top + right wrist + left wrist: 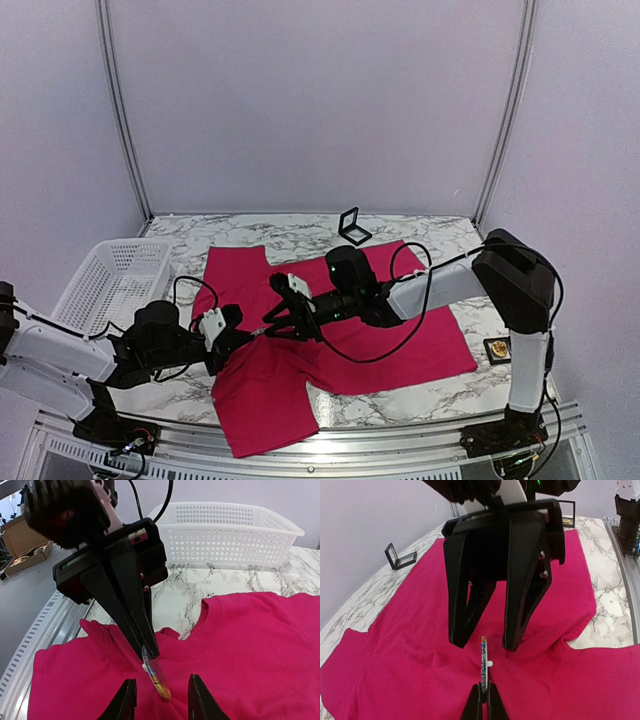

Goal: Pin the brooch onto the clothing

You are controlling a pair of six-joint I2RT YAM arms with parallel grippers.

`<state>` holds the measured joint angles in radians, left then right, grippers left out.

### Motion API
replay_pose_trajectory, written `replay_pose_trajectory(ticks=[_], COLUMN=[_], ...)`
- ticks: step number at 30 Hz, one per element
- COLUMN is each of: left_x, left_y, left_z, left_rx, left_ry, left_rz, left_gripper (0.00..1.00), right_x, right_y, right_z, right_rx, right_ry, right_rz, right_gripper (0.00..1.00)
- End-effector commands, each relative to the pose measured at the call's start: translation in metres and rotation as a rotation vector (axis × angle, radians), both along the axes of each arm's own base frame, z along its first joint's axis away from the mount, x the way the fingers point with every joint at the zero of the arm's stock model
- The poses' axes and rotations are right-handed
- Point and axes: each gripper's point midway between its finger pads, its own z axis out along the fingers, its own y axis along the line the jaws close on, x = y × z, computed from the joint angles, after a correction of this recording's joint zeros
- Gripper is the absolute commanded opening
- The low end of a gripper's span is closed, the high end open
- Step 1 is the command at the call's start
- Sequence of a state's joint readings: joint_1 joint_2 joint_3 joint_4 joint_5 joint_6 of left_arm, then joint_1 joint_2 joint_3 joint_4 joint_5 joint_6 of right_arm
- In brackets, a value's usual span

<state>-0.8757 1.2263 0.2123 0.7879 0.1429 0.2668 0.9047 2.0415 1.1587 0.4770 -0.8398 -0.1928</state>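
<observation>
The clothing, a magenta-pink T-shirt [385,345], lies spread on the marble table, with its near part bunched up between the two grippers. My left gripper [483,689] is shut on the lower edge of the brooch [483,661], a thin round disc with a coloured face and a small white stub on its back. It holds the brooch upright against the fabric. My right gripper [161,679] is open, one finger on each side of the brooch [159,676], neither touching it. The shirt's collar and white label [184,635] lie just beyond.
A white plastic basket [110,280] stands at the left of the table. A small open black box [353,226] sits behind the shirt. A small dark pad with a gold piece [497,348] lies by the right arm's base.
</observation>
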Motion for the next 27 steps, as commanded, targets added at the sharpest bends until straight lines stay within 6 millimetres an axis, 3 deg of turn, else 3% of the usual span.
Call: replay_pose_trajectory(ticks=[1, 8, 12, 18, 22, 27], left_x=[0.01, 0.0, -0.007, -0.014, -0.028, -0.044], left_y=[0.006, -0.004, -0.013, -0.017, -0.02, -0.027], left_z=[-0.011, -0.038, -0.046, -0.031, -0.017, 0.013], left_rx=[0.112, 0.348, 0.431, 0.428, 0.349, 0.212], left_ry=[-0.094, -0.229, -0.267, -0.269, -0.18, -0.086], left_rz=[0.073, 0.074, 0.082, 0.132, 0.091, 0.032], left_gripper=[0.0, 0.02, 0.27, 0.65, 0.77, 0.9], right_x=[0.016, 0.035, 0.039, 0.039, 0.05, 0.089], right_y=[-0.012, -0.031, -0.044, -0.067, -0.086, -0.125], right_z=[0.023, 0.027, 0.031, 0.032, 0.03, 0.013], right_rx=[0.001, -0.049, -0.074, -0.127, -0.169, -0.306], right_ry=[-0.067, -0.122, -0.139, -0.138, -0.114, 0.009], right_rz=[-0.074, -0.232, -0.303, -0.395, -0.517, -0.772], right_gripper=[0.31, 0.31, 0.31, 0.31, 0.31, 0.29])
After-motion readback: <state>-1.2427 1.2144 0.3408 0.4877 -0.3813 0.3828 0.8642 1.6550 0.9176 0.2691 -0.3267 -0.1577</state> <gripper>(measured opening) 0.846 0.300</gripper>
